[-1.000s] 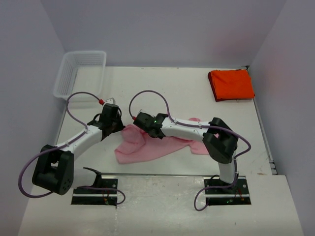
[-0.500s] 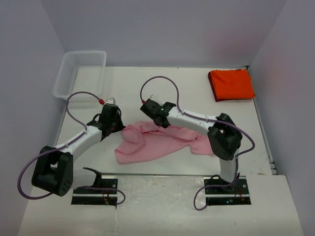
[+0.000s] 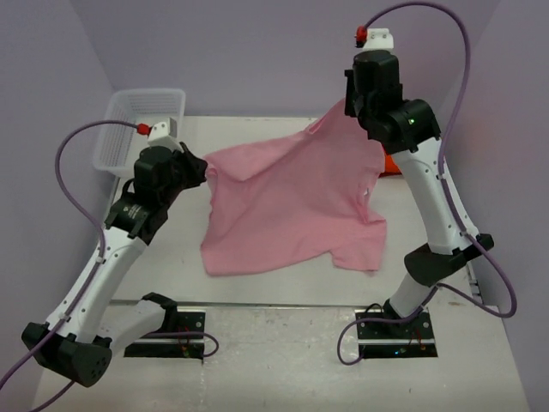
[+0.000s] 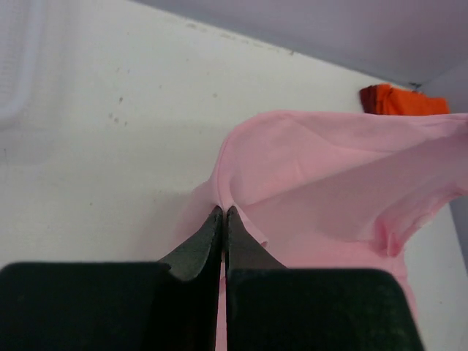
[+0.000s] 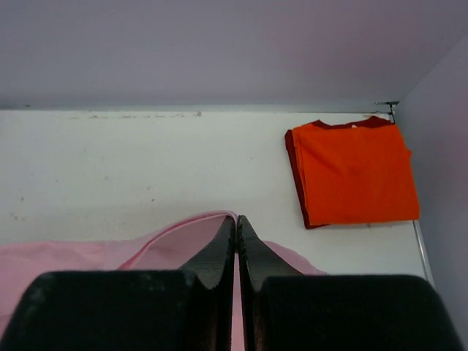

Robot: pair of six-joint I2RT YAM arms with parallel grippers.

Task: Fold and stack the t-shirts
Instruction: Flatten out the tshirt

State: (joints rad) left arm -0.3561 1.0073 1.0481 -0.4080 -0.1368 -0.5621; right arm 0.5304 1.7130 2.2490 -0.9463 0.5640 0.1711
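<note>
View from above: you are holding the pink t-shirt (image 3: 287,202) spread out in the air between both arms. Your left pincer (image 3: 202,169) is gripping one upper corner, near the white mesh basket (image 3: 141,120). Your right pincer (image 3: 347,107) is gripping the opposite corner, noticeably higher. The cloth is hanging on a slant over the worktop (image 3: 257,137); whether its lower hem is touching the surface cannot be told.

Left wrist view: your left pincer is clenched, its tips nipping a fold of pink cloth. The shirt is stretching away to the right. The orange-red t-shirt (image 4: 404,100) is showing just beyond it, at the far right.

Right wrist view: your right pincer is clenched on a pink edge. The orange-red t-shirt is lying folded flat on the worktop in the far right corner, apart from the pink one.
</note>
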